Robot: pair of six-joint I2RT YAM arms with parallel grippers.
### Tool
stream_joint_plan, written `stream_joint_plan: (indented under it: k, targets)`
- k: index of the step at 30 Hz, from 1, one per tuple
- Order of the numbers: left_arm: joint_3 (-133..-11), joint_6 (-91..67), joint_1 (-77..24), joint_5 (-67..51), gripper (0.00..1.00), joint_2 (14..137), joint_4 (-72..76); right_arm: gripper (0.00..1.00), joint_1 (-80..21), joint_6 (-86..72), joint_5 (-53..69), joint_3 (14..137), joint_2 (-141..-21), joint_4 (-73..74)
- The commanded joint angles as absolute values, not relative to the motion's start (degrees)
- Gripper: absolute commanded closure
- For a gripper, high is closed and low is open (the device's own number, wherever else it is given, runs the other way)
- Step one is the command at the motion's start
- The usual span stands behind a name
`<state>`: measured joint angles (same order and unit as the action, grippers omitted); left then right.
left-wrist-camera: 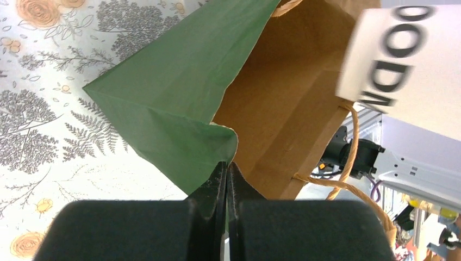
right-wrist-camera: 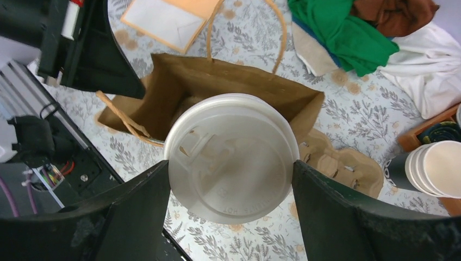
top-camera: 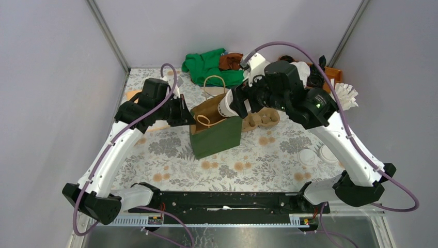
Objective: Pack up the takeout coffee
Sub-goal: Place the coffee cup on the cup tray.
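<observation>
My right gripper (top-camera: 233,105) is shut on the takeout coffee (top-camera: 225,106), a white paper cup with a round white lid (right-wrist-camera: 231,156). The cup is tilted and hangs over the open mouth of the green paper bag (top-camera: 217,137). In the right wrist view both fingers (right-wrist-camera: 136,206) press the lid's sides, with the bag's brown inside (right-wrist-camera: 179,92) below. My left gripper (left-wrist-camera: 226,166) is shut on the bag's top edge (left-wrist-camera: 174,92) at its left corner. The cup's wall with black lettering (left-wrist-camera: 413,65) shows at the upper right of the left wrist view.
A brown pulp cup carrier (top-camera: 261,120) lies just right of the bag. Two loose white lids (top-camera: 308,156) sit near the right arm. Green and brown cloths (top-camera: 209,64) are heaped at the back. A stack of lidless cups (right-wrist-camera: 437,168) stands to the right.
</observation>
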<state>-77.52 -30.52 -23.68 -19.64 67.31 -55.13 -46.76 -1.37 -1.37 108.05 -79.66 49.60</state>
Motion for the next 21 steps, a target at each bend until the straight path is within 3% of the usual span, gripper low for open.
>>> stream_joint_plan:
  k: [1,6,21]
  targets:
    - [-81.63,-25.67,-23.73,-26.21,1.0,68.42,-56.06,0.27,-47.29,2.6,2.61,104.25,-78.47,44.89]
    - [-81.85,-24.03,-23.73,-30.1,1.0,68.11,-56.97,0.28,-47.31,3.49,2.72,101.62,-79.29,43.35]
    - [-86.88,-18.55,-23.0,-22.93,0.98,75.29,-52.48,0.33,-49.53,3.67,4.3,99.88,-77.54,50.53]
